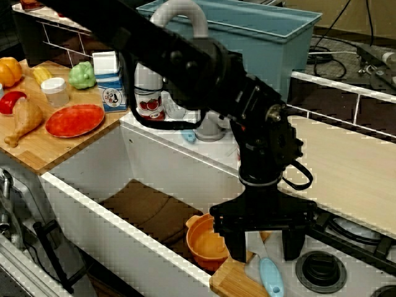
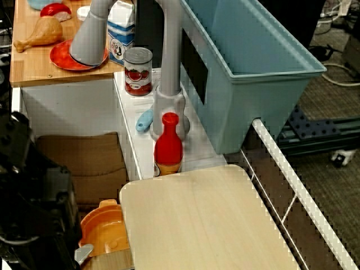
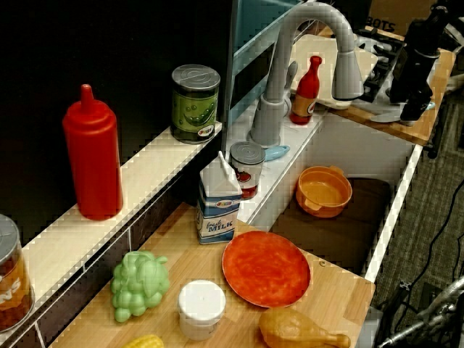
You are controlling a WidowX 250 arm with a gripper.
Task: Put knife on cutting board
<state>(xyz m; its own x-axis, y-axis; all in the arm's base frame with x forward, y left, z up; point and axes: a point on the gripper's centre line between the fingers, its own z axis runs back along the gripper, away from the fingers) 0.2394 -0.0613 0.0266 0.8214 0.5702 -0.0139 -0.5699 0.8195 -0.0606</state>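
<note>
While the gripper point(image 1: 267, 242) stands open and empty astride it, the knife point(image 1: 270, 274) lies on a brown board point(image 1: 232, 281) at six o'clock from the cutting board point(image 2: 197, 219); probably light, stiff, slippery plastic, best pinched across its handle

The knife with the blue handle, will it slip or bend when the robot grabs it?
The knife looks like stiff toy plastic, so it probably won't bend. Its rounded, smooth handle might slip a little. It lies flat under the hand, so it likely won't roll, and it looks light.
</note>
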